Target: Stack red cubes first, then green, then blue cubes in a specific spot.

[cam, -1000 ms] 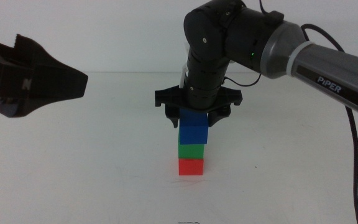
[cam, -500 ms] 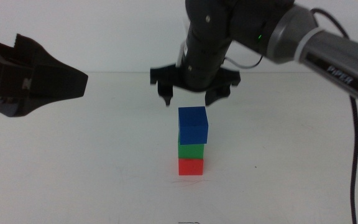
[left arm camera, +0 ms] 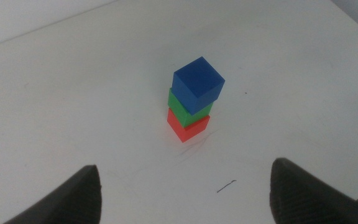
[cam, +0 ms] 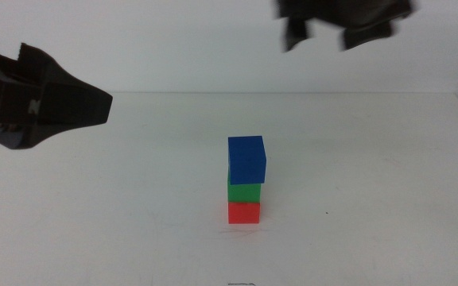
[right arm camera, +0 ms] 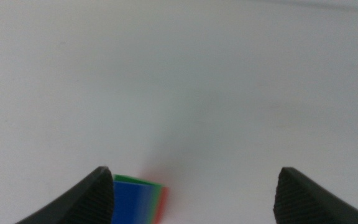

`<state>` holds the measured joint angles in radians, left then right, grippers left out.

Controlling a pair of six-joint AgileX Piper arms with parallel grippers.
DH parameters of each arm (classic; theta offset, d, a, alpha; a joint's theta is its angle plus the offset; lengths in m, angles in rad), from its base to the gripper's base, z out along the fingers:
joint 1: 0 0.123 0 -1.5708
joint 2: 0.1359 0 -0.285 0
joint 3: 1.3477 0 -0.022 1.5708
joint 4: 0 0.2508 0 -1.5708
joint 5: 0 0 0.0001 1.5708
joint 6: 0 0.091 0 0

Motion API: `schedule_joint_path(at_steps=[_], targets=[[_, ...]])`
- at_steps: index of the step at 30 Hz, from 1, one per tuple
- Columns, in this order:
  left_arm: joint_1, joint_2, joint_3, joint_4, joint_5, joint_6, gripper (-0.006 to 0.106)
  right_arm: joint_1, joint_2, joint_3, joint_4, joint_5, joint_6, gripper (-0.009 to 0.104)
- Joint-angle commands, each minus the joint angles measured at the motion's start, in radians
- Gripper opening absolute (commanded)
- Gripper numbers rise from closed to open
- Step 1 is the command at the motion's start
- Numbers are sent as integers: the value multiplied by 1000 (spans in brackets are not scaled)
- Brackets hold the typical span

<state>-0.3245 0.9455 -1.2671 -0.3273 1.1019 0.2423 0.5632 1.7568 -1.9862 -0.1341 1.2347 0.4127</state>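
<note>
- Your right end effector (cam: 318,32) is high at the top edge of the middle view, blurred, jaws spread wide and holding nothing; the stack lies below it and off toward the left-arm side.
- The tower stands mid-bench: red cube (cam: 244,212) on the white surface, green cube (cam: 243,191) on it, blue cube (cam: 246,160) on top.
- Watch the blue one: it sits slightly askew, twisted against the green and overhanging a little on one side. The left wrist view shows that turned corner clearly (left arm camera: 197,83).
- The stack's long axis is straight up, so I'd judge any sideways brush near the top as the thing most likely to topple it.
- Your left end effector (cam: 62,103) waits at the left of the middle view, jaws wide apart and empty, well clear of the tower and well above its level, so it looks the nearer of the two.
- The bench (cam: 133,222) is bare all around the tower, far edge well behind it, plenty of room to pull away.
- All three colours look to be in the asked order, so I'd say all that's left is to retreat upward, not across.
</note>
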Motion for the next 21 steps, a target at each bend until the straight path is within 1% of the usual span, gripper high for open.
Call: schedule_joint_path(at_steps=[1, 9, 14, 17, 19, 21], targets=[[1, -5, -26, -25, -59, 0, 91, -53, -147, 63, -22, -96, -66, 66], [1, -5, -26, -25, -59, 0, 91, -296, -480, 448, -10, -416, -122, 66], [1, -5, -26, -25, -59, 0, 91, -449, -618, 633, -7, -539, -181, 66], [1, -5, -26, -25, -59, 0, 91, -508, -679, 723, 10, -588, -302, 71], [1, -5, -26, -25, -59, 0, 91, -532, -715, 782, 45, -653, -365, 77], [1, -5, -26, -25, -59, 0, 91, -544, -751, 838, 78, -734, -392, 83]])
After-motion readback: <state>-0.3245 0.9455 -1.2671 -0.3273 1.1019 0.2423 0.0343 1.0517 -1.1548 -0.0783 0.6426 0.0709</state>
